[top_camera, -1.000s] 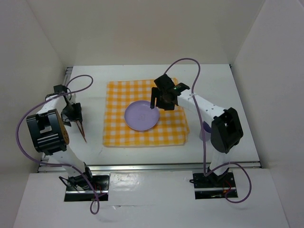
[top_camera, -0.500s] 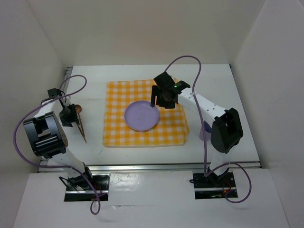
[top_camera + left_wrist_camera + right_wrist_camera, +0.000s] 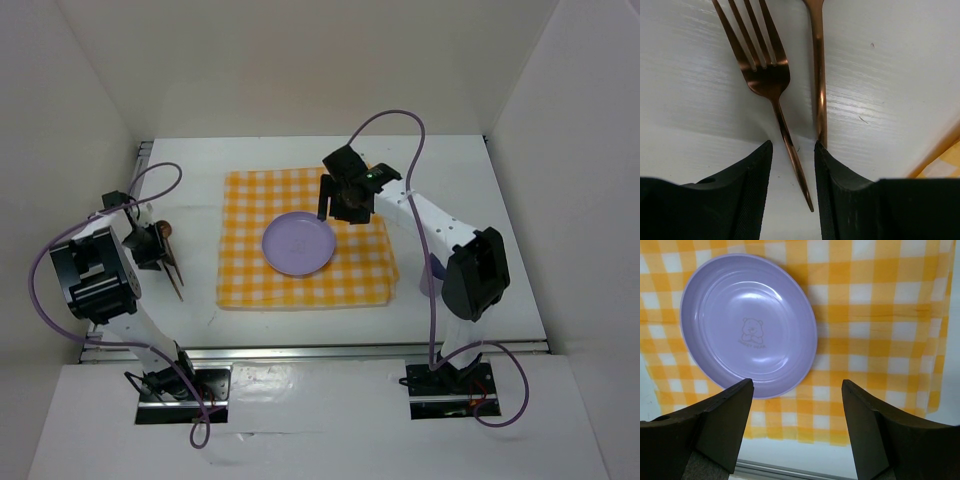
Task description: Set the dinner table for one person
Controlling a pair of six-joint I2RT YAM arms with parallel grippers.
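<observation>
The left gripper (image 3: pixel 791 152) is low over the table. Its two black fingers (image 3: pixel 747 190) stand a little apart, so it is open by a narrow gap. The thin handle of a copper-coloured fork (image 3: pixel 767 75) lies in this gap, and as far as I can see neither finger presses it. Just beside the fork lies a second utensil (image 3: pixel 819 80) of the same colour. Its head is cut off at the top of the wrist view. Both lie flat on the dinner table (image 3: pixel 465 185), at its left side.

The right gripper (image 3: pixel 797 390) hangs with its jaws wide apart and holds nothing. Under it is a purple plate (image 3: pixel 747 325) with a small bear drawn in the middle. The plate rests on a yellow-and-white checked cloth (image 3: pixel 880 315) in the middle of the table.

The dinner table is a large, flat, plain white rectangle under both arms. Near the fork its surface is a little glossy, with fine streaks and some small dark specks. Silver metal rails (image 3: pixel 350 350) run along its near and left edges, and white walls (image 3: pixel 300 70) close it on three sides.
</observation>
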